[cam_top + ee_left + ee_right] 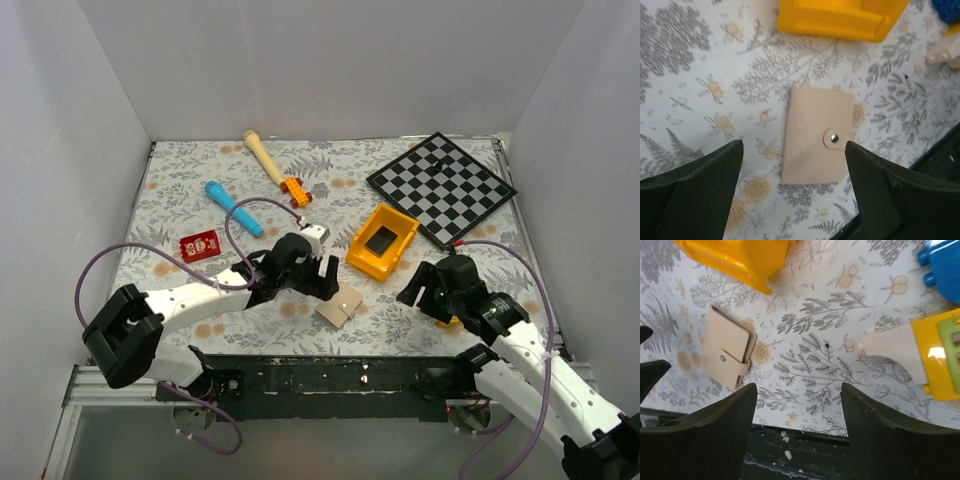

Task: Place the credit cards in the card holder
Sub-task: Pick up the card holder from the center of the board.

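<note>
The tan card holder (340, 305) lies folded and snapped shut on the floral table near the front edge. In the left wrist view the card holder (815, 135) sits below and between my open left gripper (794, 147), which hovers above it without touching. From above, the left gripper (320, 273) is just up-left of the holder. A red credit card (200, 244) with white markings lies flat at the left. My right gripper (412, 286) is to the holder's right, open and empty (798, 390), with the card holder (727, 355) off to its left.
A yellow-orange bin (382, 241) stands just behind the holder. A chessboard (441, 187) lies at the back right. A blue marker-like toy (232, 207), a wooden pin (265, 157) and an orange toy car (294, 190) are at the back left. A blue block (942, 265) and a yellow-green toy (935, 360) lie near the right arm.
</note>
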Robot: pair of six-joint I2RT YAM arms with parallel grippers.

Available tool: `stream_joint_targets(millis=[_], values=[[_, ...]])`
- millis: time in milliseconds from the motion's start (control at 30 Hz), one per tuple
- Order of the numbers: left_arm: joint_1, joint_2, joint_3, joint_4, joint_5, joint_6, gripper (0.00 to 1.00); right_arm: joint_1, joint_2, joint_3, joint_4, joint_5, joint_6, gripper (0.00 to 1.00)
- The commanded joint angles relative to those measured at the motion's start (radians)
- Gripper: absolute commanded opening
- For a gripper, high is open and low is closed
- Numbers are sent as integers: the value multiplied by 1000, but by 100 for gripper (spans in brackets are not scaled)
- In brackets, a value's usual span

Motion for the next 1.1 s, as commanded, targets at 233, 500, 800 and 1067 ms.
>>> stream_joint_targets(millis=[233, 500, 800, 1067], values=[[-78, -82, -192, 203, 31, -228, 85, 244, 275, -2, 278, 47, 173, 76], [-78, -50, -175, 203, 4, -231, 84, 248, 473, 1, 427, 15, 209, 75], [-78, -35, -201, 237, 44, -243, 77, 250, 586, -5, 560, -22, 252, 64], [-78, -24, -230, 262, 46, -257, 72, 250, 701, -19, 671, -88, 286, 53]])
